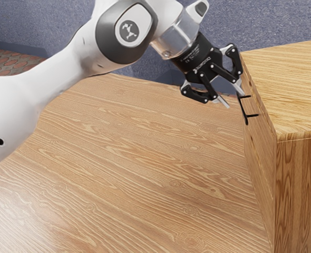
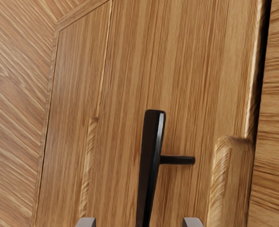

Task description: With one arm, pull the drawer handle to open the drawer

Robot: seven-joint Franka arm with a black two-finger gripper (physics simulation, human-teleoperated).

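Note:
A wooden cabinet (image 1: 295, 95) stands at the exterior view's right, with a thin black drawer handle (image 1: 246, 109) sticking out of the face that looks toward the arm. My gripper (image 1: 232, 96) hangs just left of the handle and slightly above it, open, with its fingers spread toward the bar. In the wrist view the black handle (image 2: 151, 161) runs down the drawer front (image 2: 106, 118) and passes between my two grey fingertips (image 2: 86, 221) without touching either. The drawer front looks flush with the cabinet face.
The cabinet rests on a broad wooden table (image 1: 129, 163) that stretches to the exterior view's left and front. A blue-grey wall lies behind. My white arm (image 1: 50, 89) crosses the upper left.

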